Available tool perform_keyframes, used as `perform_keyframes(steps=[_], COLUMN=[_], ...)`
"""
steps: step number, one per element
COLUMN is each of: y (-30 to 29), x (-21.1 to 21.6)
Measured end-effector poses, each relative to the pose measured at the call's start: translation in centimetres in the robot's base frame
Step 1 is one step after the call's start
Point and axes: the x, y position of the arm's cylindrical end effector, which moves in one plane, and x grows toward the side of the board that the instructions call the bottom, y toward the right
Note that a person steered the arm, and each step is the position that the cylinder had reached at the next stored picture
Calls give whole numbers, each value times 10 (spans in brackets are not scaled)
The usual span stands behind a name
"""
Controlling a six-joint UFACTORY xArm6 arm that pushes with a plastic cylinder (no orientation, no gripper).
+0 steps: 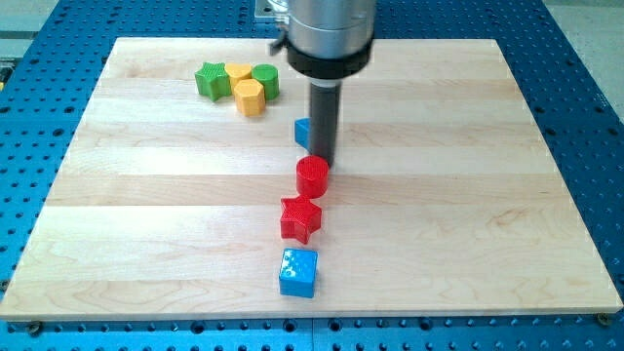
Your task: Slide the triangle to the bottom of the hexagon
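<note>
A small blue block (302,133), mostly hidden behind my rod, sits near the board's middle; its shape cannot be made out. The yellow hexagon (250,97) lies up and to the left of it, in a cluster with a green star (209,80), a yellow block (237,72) and a green cylinder (266,81). My tip (323,162) is down on the board just right of the blue block, touching or nearly touching it, and right at the top edge of a red cylinder (312,177).
A red star (300,218) lies just below the red cylinder, and a blue cube (298,272) lies below that near the board's bottom edge. The wooden board (146,214) rests on a blue perforated table.
</note>
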Motion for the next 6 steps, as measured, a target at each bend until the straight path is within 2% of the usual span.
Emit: perform_keyframes(steps=[1,2,3,4,5,6], y=[-18,4,63,23,-38,-72], x=[-40,-37,-60,-67,-48,-29])
